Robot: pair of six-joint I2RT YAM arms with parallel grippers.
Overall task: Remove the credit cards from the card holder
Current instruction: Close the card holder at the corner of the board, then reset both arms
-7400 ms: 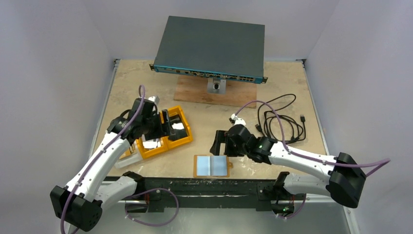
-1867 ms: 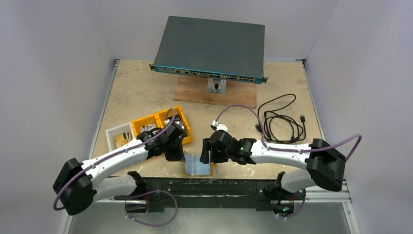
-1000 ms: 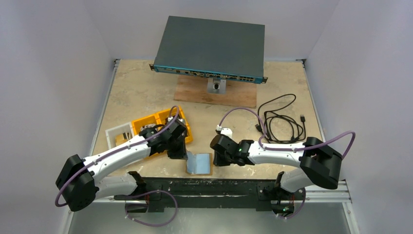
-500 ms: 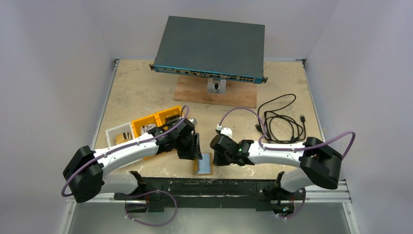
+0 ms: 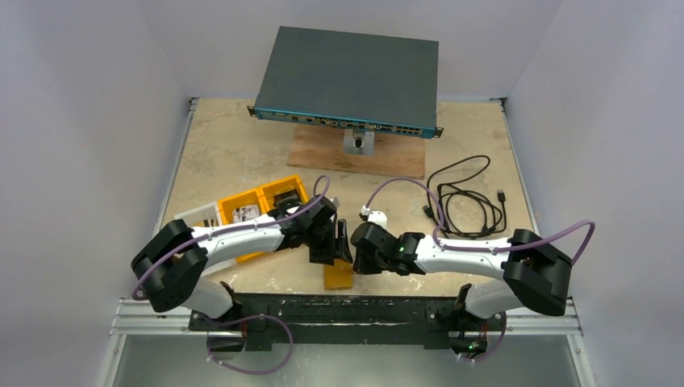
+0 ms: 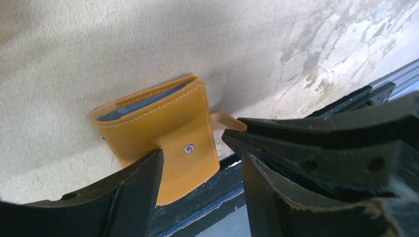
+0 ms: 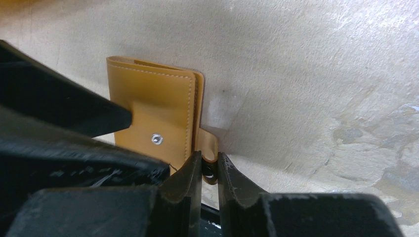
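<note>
The tan-orange card holder [image 5: 338,276] lies folded shut at the table's near edge, its snap stud facing up [image 6: 188,148]. Only a blue-grey sliver [image 6: 141,104] shows in the fold, and the credit cards are hidden inside. My left gripper [image 5: 326,251] hovers over the holder [image 6: 163,131] with its jaws open and nothing between them. My right gripper [image 7: 210,165] is shut on the holder's strap tab [image 7: 209,143] at its right edge, next to the folded body [image 7: 150,106].
A yellow-orange compartment tray [image 5: 260,203] with a white bin [image 5: 196,215] sits to the left. A network switch [image 5: 351,76] on a wooden board [image 5: 355,157] stands at the back. A black cable [image 5: 468,201] lies coiled on the right. The black front rail [image 5: 323,310] runs just below the holder.
The left gripper swung the holder's left flap over to the right, folding it shut, then opened and let go. The right gripper closed on the tab.
</note>
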